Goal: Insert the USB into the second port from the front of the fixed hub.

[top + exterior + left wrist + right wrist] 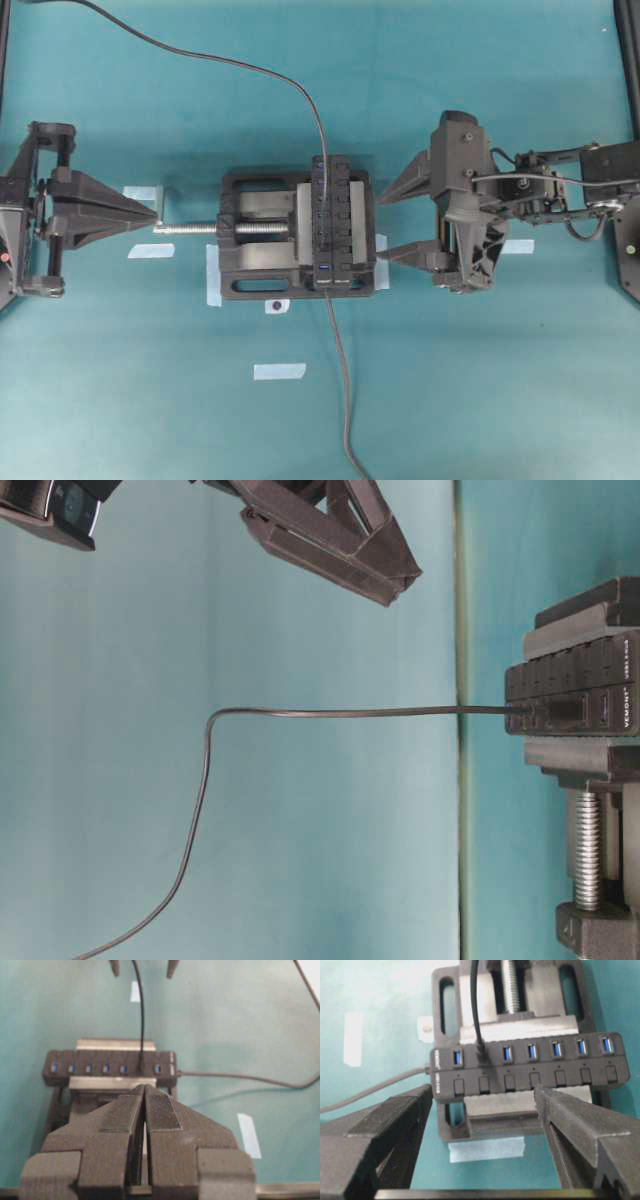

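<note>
The fixed hub point(335, 215) point(530, 1080) is clamped in the vise with its row of blue sockets facing up. The USB point(481, 1055) point(141, 1064) sits in the second socket from the front end, so the second port is covered by the plug. Its thin cable point(250, 68) rises from the plug and trails off to the far left. My right gripper point(380, 227) point(483, 1091) is open and empty, just right of the vise, with a finger on each side of the hub's front half and touching nothing. My left gripper point(155, 213) point(145, 1087) is shut on nothing, its tip at the end of the vise screw.
The black vise point(250, 250) stands mid-table with its silver screw point(195, 228) pointing left. The hub's own cable point(343, 380) runs from its front end to the near edge. Pale tape pieces point(279, 371) lie on the teal surface around the vise.
</note>
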`<action>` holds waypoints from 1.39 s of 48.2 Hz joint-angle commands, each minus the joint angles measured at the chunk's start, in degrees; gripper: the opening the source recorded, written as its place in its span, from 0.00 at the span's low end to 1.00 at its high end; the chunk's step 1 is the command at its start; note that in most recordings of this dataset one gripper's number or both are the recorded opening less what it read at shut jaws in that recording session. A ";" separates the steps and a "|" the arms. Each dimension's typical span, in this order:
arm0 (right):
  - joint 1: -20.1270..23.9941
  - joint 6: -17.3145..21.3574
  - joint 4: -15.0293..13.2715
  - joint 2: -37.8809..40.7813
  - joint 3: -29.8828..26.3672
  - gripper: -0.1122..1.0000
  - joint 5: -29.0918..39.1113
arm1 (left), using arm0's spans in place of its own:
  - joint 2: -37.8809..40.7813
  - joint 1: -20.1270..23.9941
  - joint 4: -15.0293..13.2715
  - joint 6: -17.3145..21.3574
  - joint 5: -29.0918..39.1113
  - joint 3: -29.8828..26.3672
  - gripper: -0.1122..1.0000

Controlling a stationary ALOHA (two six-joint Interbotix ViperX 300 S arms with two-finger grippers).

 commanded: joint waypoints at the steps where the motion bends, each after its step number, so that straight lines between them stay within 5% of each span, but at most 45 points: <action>1: 0.09 0.26 -0.09 -0.62 -0.53 0.88 -0.44 | 0.18 -0.09 0.00 0.00 -0.26 -0.62 0.10; 67: 0.70 0.35 -0.09 2.46 -0.53 0.88 -2.55 | 0.09 -0.88 0.09 -0.09 -0.26 -0.62 0.10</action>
